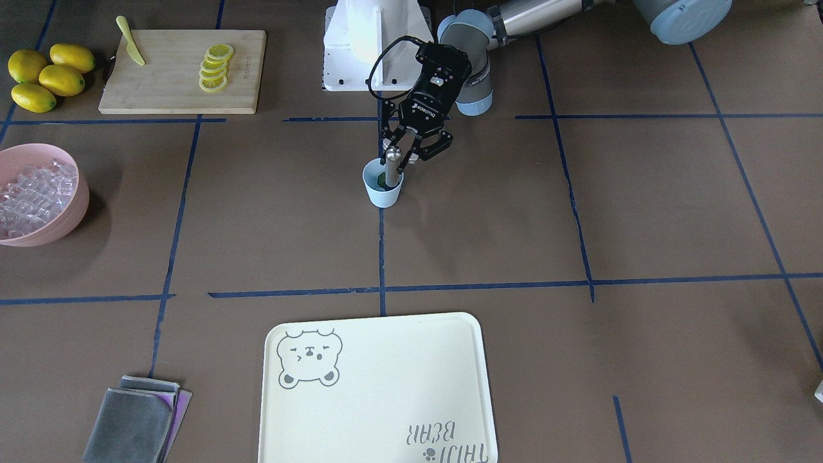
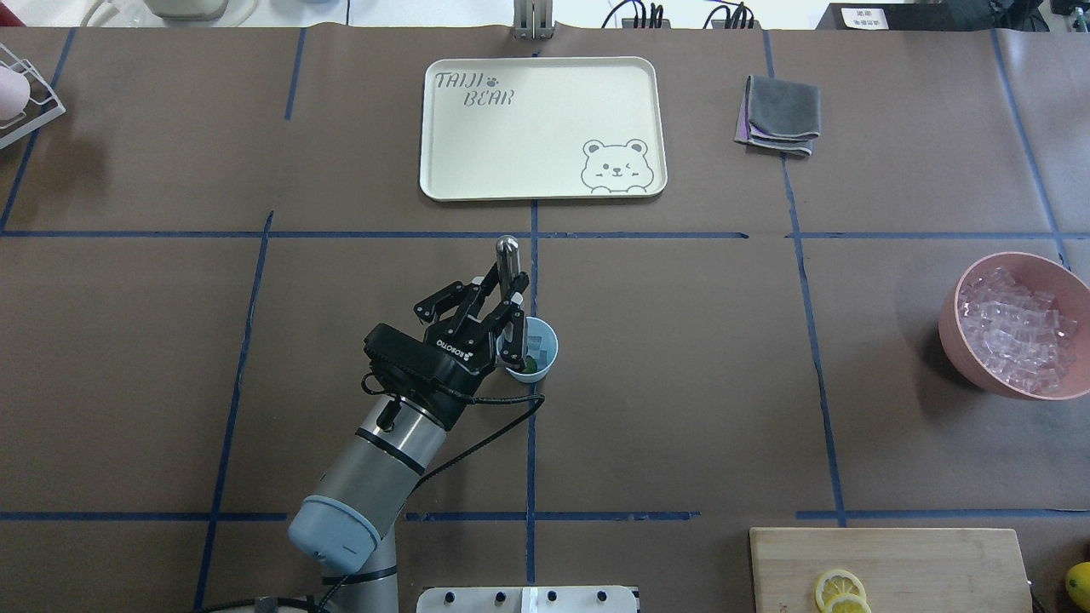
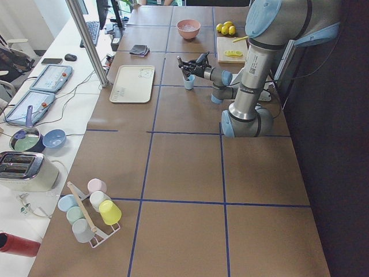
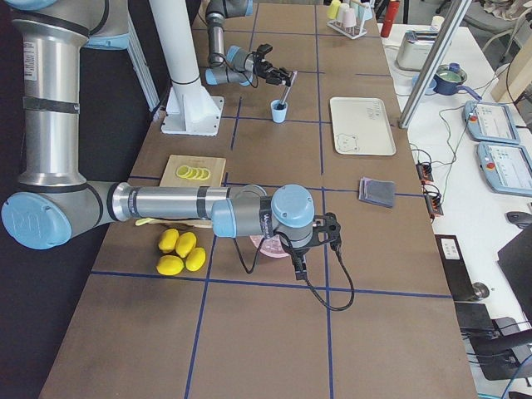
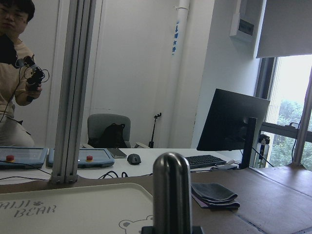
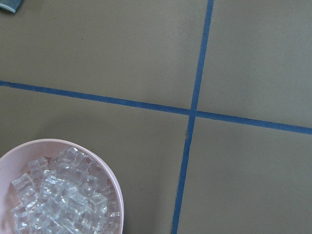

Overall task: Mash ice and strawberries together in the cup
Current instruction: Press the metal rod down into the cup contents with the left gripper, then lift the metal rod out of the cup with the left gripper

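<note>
light: bright, even | shadows: soft | window glare, left wrist | focus: sharp

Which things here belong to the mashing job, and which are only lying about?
In use: cup, masher held by the left gripper, ice in the bowl.
Lying about: lemons, lemon slices, board, knife, tray, cloths.

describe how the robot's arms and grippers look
Both the left arm and right arm are silver metal tubes with pale blue joint caps. The left gripper is black with white ROBOTIQ lettering, linked fingers and a looping black cable.
</note>
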You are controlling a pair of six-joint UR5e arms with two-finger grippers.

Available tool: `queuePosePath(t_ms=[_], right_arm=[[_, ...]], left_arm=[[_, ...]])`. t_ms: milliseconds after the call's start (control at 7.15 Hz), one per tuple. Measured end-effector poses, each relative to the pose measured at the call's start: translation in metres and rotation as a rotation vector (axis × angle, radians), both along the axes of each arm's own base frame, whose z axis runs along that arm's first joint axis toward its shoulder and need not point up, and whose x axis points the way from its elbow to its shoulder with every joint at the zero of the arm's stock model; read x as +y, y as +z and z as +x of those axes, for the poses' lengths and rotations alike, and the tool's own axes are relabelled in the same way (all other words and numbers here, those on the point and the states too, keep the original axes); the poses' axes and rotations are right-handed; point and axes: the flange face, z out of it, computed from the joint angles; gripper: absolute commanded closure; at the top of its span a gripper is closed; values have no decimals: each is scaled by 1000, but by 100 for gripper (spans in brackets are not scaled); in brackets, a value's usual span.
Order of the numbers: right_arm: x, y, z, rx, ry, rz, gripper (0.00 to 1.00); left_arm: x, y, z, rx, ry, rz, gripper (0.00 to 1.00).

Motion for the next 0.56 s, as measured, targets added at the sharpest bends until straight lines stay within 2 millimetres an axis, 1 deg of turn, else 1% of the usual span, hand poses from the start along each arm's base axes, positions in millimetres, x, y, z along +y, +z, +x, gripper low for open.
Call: queuePosePath(t_ms=[140, 280, 419, 559], right_arm=[[0, 0, 0, 0, 0, 1, 1], [0, -1, 0, 0, 0, 1, 1], [0, -1, 0, -1, 0, 1, 1], [0, -1, 0, -1, 0, 1, 1]], left_arm=[[1, -7, -7, 16, -2, 4, 100], [2, -19, -22, 35, -5, 10, 100], [6, -34, -44, 52, -4, 15, 100], [11, -51, -71, 71, -1, 20, 100]])
